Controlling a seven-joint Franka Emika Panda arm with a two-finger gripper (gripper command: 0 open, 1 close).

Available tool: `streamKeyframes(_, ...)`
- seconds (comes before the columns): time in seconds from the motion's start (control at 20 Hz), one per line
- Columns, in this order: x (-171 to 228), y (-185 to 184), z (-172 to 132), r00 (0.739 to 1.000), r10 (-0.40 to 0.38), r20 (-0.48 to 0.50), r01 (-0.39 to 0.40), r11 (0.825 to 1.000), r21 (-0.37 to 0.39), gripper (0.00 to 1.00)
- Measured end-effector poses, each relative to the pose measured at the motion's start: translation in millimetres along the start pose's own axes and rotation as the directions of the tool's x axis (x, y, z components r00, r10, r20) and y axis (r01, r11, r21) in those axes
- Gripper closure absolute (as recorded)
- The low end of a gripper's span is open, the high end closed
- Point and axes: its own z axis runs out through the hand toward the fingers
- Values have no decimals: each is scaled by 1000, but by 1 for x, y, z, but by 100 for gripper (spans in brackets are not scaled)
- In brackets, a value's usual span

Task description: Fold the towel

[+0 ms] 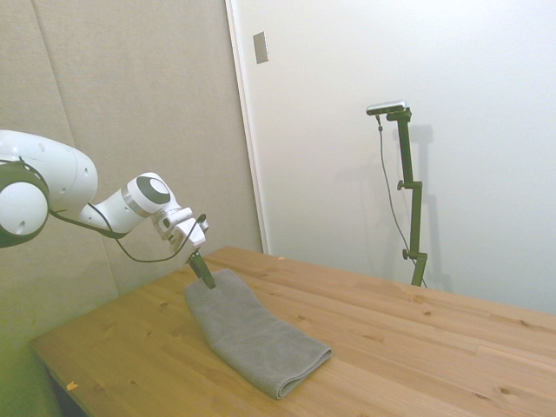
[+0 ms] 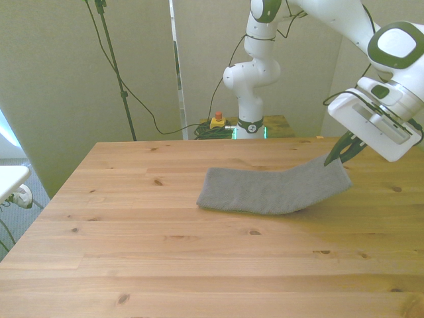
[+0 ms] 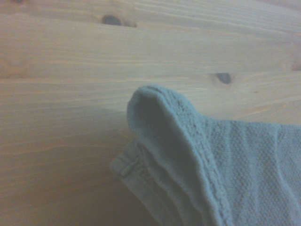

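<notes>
I have the gripper (image 2: 336, 157) pinched on one short end of the towel (image 2: 271, 191), holding that end raised off the table (image 2: 165, 265) while the rest lies flat. In the front view the towel sits just past the table's middle toward 3 o'clock, its long axis running 9 to 3, the free end pointing at 9 and the held end tipped up toward 2. To do this fold well, I think I should lift only enough to clear the cloth's thickness, then carry the end straight along that axis toward 9, keeping it square so the edges meet. The wrist view shows the hem (image 3: 197, 141) bunching near the pinch, so slipping is my worry.
</notes>
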Motion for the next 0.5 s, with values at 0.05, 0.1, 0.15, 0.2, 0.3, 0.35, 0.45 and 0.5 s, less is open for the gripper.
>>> streamKeyframes(0.05, 7, 9, -3, 1000, 8, 4, -8, 1000, 10, 100)
streamKeyframes(0.1, 13, 19, -6, 1000, 16, 6, -16, 1000, 17, 100)
streamKeyframes(0.15, 20, 29, -7, 1000, 23, 8, -24, 999, 25, 100)
streamKeyframes(0.2, 27, 40, -8, 999, 31, 10, -31, 999, 32, 100)
streamKeyframes(0.3, 42, 60, -6, 999, 47, 20, -48, 998, 45, 100)
streamKeyframes(0.35, 50, 70, -4, 998, 59, 32, -60, 997, 52, 100)
streamKeyframes(0.45, 71, 88, 4, 995, 79, 63, -83, 994, 70, 100)
streamKeyframes(0.5, 83, 95, 9, 992, 90, 83, -96, 992, 78, 100)
